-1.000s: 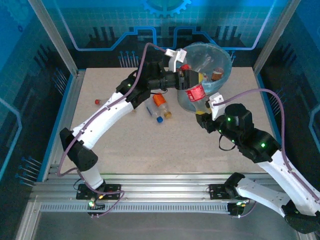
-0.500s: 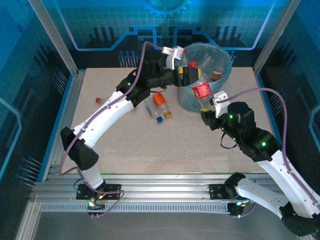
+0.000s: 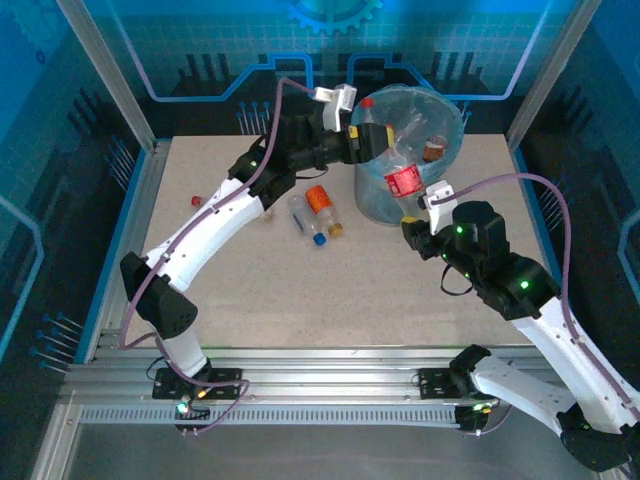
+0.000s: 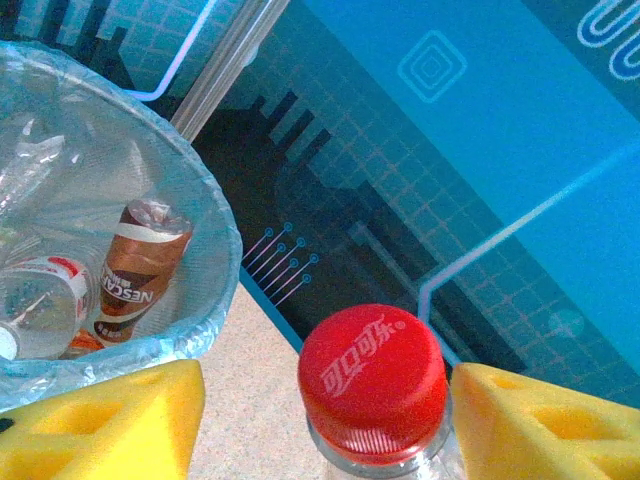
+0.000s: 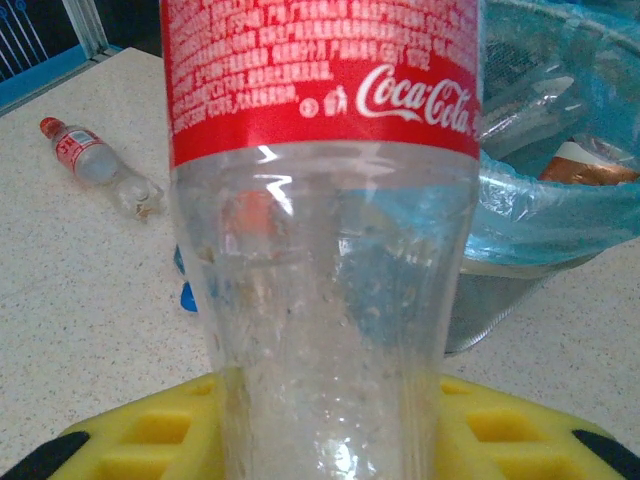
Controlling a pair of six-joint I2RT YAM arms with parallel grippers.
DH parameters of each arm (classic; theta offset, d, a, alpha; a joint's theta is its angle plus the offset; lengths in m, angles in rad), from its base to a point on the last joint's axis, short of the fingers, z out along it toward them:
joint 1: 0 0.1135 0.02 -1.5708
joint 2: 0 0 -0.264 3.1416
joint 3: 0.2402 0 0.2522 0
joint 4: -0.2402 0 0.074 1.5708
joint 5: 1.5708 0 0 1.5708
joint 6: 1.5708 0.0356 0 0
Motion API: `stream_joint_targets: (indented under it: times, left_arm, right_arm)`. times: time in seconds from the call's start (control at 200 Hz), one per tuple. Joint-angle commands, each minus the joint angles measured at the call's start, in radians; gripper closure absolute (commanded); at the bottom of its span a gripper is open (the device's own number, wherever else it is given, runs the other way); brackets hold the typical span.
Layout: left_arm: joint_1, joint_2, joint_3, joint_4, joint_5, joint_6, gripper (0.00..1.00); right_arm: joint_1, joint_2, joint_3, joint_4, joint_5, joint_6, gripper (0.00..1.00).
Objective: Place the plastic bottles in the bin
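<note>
Closest in, clamped in the right fingers (image 5: 140, 430): a clear plastic bottle with a red Coca-Cola label (image 5: 320, 250), gripped low on its body between the yellow pads and standing upright, just beside the near wall of the bin.

Further out on the pale speckled desk (image 3: 300, 300), left of the bin, lying on their sides close together: a small clear bottle with an orange label and tan cap (image 3: 318, 198) and a slim clear bottle with a blue cap (image 3: 308, 222). Well apart from these, off toward the left edge of the desk and also on its side: a small clear bottle with a red cap and red-and-white label (image 5: 100, 168).

Beyond that, up at the left rim of the bin, between the open left fingers (image 4: 110, 420): a clear plastic bottle with a red screw cap bearing white Chinese lettering (image 4: 372, 378), cap poking out past the yellow fingertips. Neck set between the two pads – the pads standing open, not gripping it.

Farthest, at the back right of the desk: the round grey bin lined with a translucent pale blue plastic bag (image 4: 222, 250), bag folded over the rim. Inside it – a brown-labelled Nescafé bottle (image 4: 135, 270) leaning against the inner wall, a clear bottle with a red-and-white label (image 4: 35, 310) beside it, and crumpled clear plastic (image 4: 30, 160) higher up against the liner.
</note>
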Motion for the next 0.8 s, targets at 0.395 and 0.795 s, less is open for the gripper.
stream_joint_targets:
  times: [0.395,0.795]
  left_arm:
    - [0.068,-0.062,-0.075,0.054,0.005,0.000,0.52]
    - [0.112,-0.089,-0.092,0.053,0.041,0.012,0.34]
  right_arm:
    - [-0.015,0.042,0.031,0.002,-0.040,0.006,0.62]
    - [-0.014,0.097,0.073,-0.012,-0.051,0.018,0.63]
